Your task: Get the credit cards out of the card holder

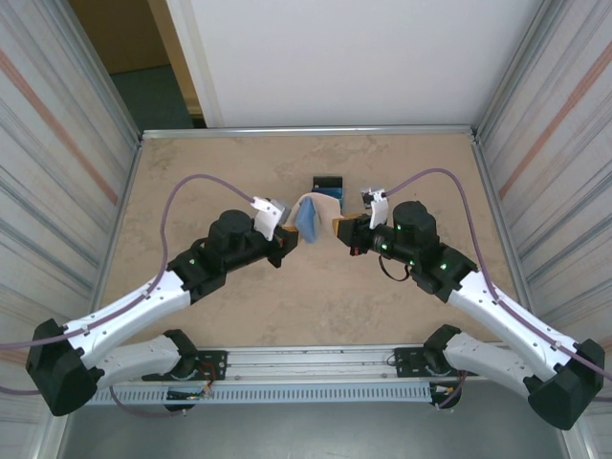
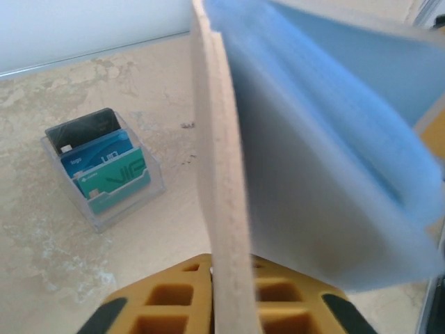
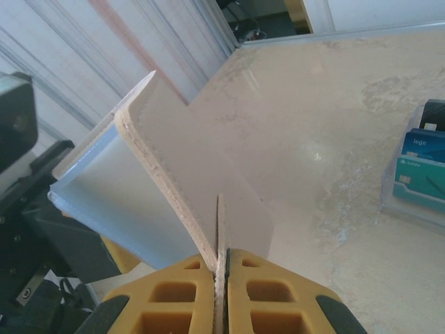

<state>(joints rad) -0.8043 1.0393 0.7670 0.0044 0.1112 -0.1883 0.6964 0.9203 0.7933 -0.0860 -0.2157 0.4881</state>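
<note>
With the left gripper [image 1: 278, 230] and right gripper [image 1: 342, 228] each clamped on one flap of the wallet [image 1: 308, 218], held open mid-table near the card stand [image 1: 328, 184], opposed pulling could slip a flap free.

Both my arms reach fwd, forearms angled inward, wrists facing each other mid-table. L gripper [image 1: 285, 235] is clamped tight on one flap of the card holder [image 1: 308, 218]; R gripper [image 1: 338, 228] pinches the opp. flap, fingers [image 3: 264, 296] pressed together.
</note>
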